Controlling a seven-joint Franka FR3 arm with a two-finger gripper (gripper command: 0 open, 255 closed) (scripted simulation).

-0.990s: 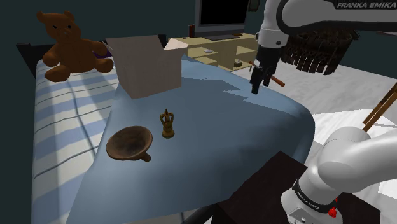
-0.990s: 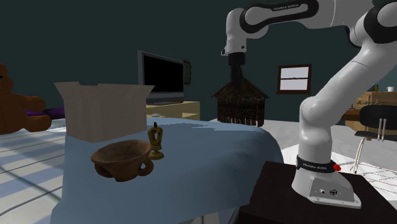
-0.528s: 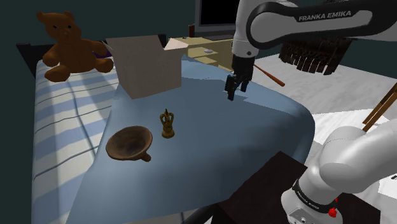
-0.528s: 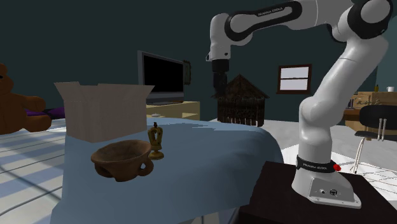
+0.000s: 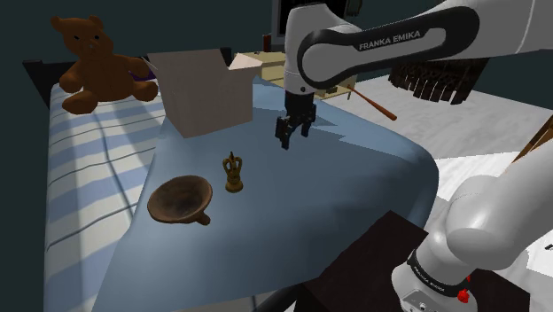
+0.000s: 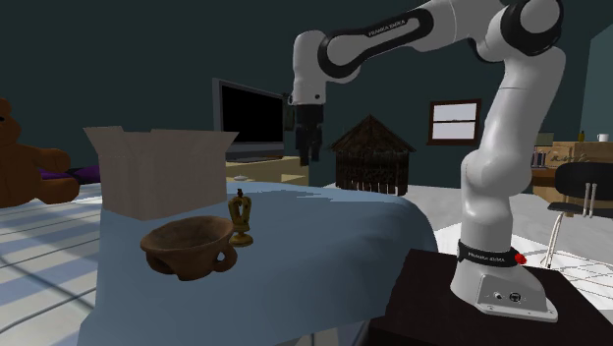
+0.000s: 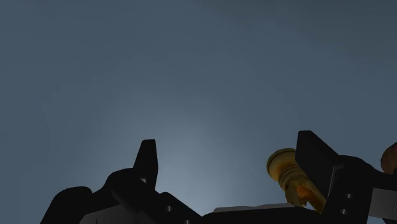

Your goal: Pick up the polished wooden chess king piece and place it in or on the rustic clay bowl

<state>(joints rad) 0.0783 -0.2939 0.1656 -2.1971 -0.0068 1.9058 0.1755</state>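
Over the pale blue bedspread (image 5: 337,195), the white Franka arm (image 5: 381,40) stretches across, wrist pointing down. The black gripper (image 5: 285,140) hangs with fingers spread, empty! The small golden-brown chess king (image 5: 233,172) stands upright just beside the round brown clay bowl (image 5: 180,199).

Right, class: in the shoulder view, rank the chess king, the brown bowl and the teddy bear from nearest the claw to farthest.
1. Chess king: just down and to the left of the open claw in that view.
2. Brown bowl: past the king, further to the view's lower left.
3. Teddy bear: far off at the view's upper left.
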